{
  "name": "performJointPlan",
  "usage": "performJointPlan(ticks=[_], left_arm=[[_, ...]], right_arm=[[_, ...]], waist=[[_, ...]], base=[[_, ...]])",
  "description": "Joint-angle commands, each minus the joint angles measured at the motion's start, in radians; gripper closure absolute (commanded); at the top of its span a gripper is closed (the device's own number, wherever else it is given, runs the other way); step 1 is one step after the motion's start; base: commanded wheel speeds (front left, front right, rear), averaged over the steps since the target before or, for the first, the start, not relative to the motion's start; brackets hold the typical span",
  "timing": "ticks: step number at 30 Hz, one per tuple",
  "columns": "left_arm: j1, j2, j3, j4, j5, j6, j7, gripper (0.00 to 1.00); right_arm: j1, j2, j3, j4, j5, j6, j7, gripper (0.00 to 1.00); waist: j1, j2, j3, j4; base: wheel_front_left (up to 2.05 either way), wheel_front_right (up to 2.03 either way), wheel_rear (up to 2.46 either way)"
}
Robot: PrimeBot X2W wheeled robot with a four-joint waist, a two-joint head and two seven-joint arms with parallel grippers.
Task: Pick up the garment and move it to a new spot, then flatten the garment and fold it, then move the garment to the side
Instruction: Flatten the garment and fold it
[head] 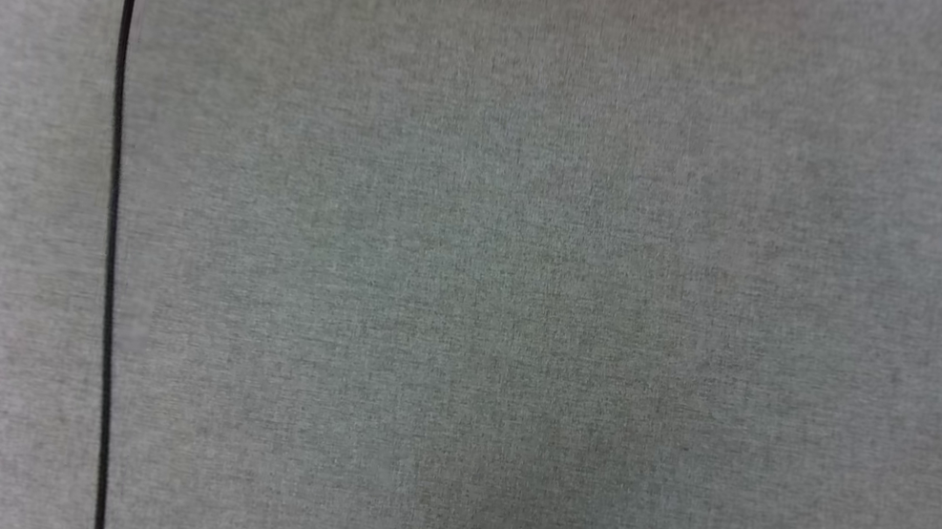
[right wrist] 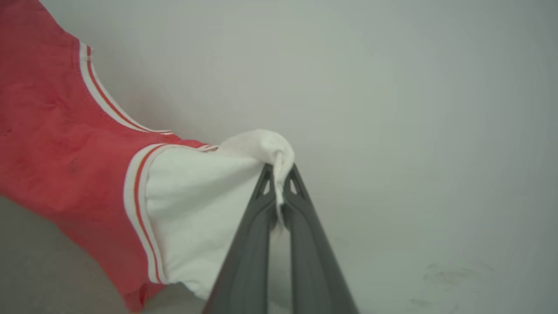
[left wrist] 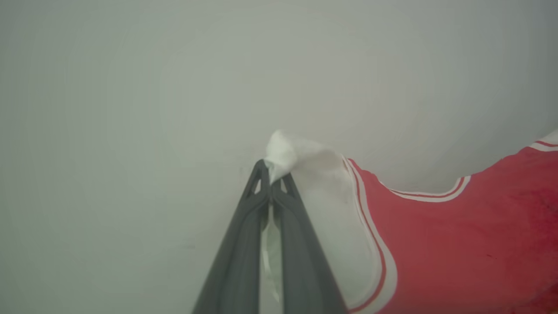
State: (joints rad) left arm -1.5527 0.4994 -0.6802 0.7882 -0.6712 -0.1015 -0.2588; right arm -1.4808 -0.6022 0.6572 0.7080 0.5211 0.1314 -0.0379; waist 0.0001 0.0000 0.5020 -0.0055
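The left gripper's (left wrist: 271, 174) two long dark fingers are closed tight, and a bunched fold of one white short sleeve of the bright red soft-fabric T-shirt (left wrist: 457, 235) is clamped between their tips. The right gripper (right wrist: 279, 174) is clenched likewise on the other white sleeve. Beyond each sleeve's striped seam, the red body is spread away from the fingers, toward the other gripper. In the head view, a thin black cable (head: 109, 239) is laid across a grey woven surface (head: 577, 322).

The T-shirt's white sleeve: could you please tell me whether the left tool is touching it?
Touching. The left wrist view shows the left tool shut on the T-shirt's sleeve, white fabric bunched out past its tips.
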Motion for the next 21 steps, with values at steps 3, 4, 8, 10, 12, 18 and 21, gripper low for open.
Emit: performJointPlan(ticks=[3,4,8,10,12,18,21], left_arm=[[0.131,0.024,0.020,-0.064,-0.012,0.018,-0.007,1.00],[0.175,0.031,0.029,-0.088,-0.016,0.026,-0.008,1.00],[0.381,0.053,0.066,-0.210,-0.034,0.070,-0.008,1.00],[0.486,0.061,0.081,-0.271,-0.050,0.095,-0.008,1.00],[0.590,0.069,0.092,-0.321,-0.062,0.118,-0.008,1.00],[0.859,0.100,0.092,-0.435,-0.096,0.168,-0.008,1.00],[0.982,0.112,0.091,-0.467,-0.119,0.190,-0.008,1.00]], right_arm=[[0.099,-0.016,0.025,-0.022,0.043,-0.002,-0.030,1.00],[0.132,-0.018,0.032,-0.030,0.055,-0.002,-0.038,1.00],[0.287,-0.021,0.055,-0.070,0.100,-0.002,-0.070,1.00],[0.364,-0.023,0.063,-0.096,0.117,-0.002,-0.080,1.00],[0.441,-0.028,0.064,-0.119,0.133,-0.002,-0.090,1.00],[0.685,-0.058,0.027,-0.199,0.149,-0.002,-0.107,1.00],[0.816,-0.055,0.000,-0.239,0.147,-0.001,-0.096,1.00]], waist=[[-0.0001,0.0000,-0.041,0.002],[-0.0001,0.0000,-0.053,0.002],[-0.0001,0.0000,-0.107,0.004],[-0.0001,0.0000,-0.134,0.005],[-0.0001,0.0000,-0.161,0.005],[-0.0001,0.0000,-0.239,0.013],[-0.0001,0.0000,-0.283,0.009]], base=[[0.00,0.00,0.00],[0.00,0.00,0.00],[0.00,0.00,0.00],[0.00,0.00,0.00],[0.00,0.00,0.00],[0.00,0.00,0.00],[0.00,0.00,0.00]])
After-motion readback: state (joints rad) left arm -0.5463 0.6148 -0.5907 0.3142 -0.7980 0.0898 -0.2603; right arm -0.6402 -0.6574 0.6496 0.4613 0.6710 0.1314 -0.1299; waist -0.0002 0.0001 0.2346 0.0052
